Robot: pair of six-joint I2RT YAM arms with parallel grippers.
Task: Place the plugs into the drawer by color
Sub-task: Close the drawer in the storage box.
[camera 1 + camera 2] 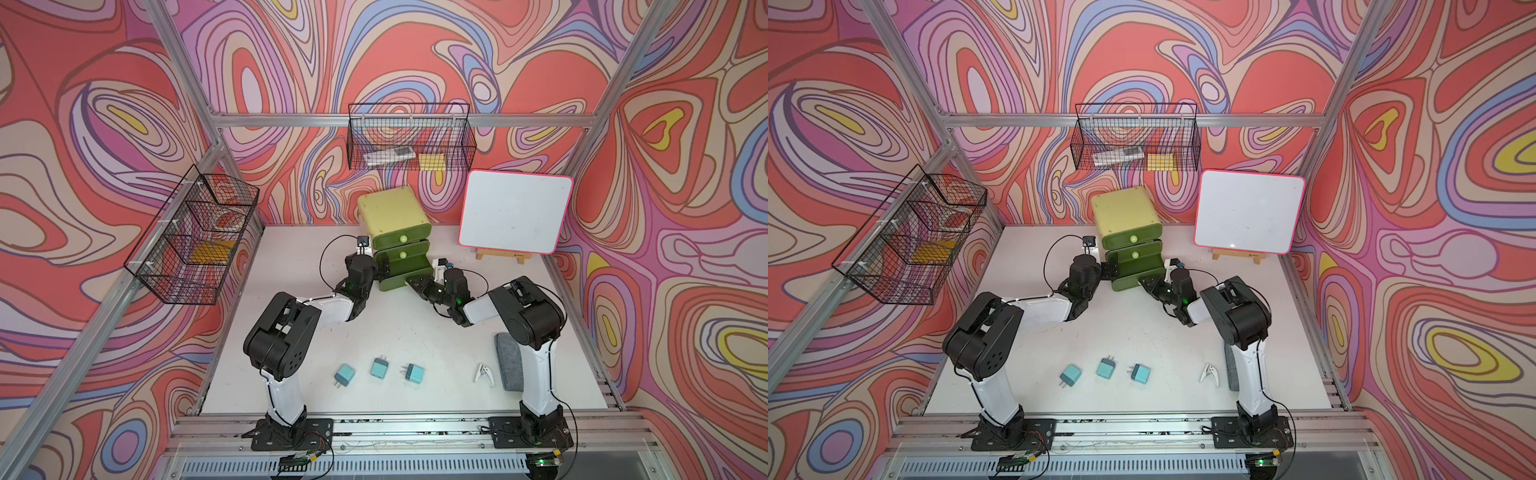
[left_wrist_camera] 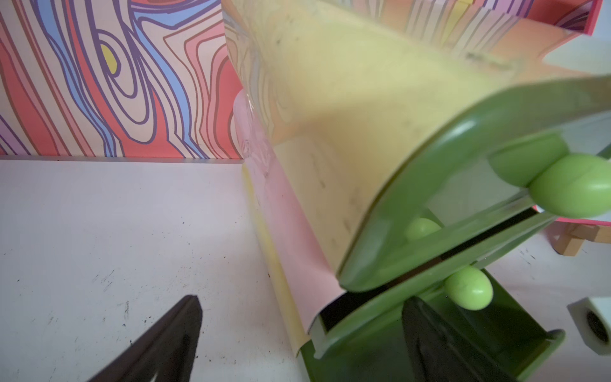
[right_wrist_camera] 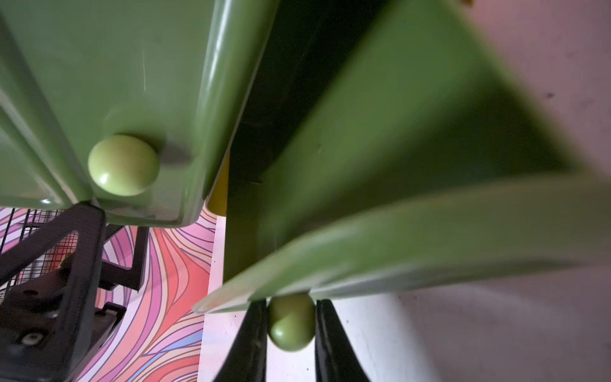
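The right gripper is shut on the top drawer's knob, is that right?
No. The right gripper is shut on the knob of the bottom drawer, not the top one; the right wrist view shows it, with that drawer pulled out.

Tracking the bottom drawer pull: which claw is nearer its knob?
Right. The right claw is shut on the knob; the left claw stands open around the chest's front corner.

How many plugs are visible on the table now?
3, all teal, in a row near the table's front: left plug, middle plug, right plug. Others may lie hidden in the drawer.
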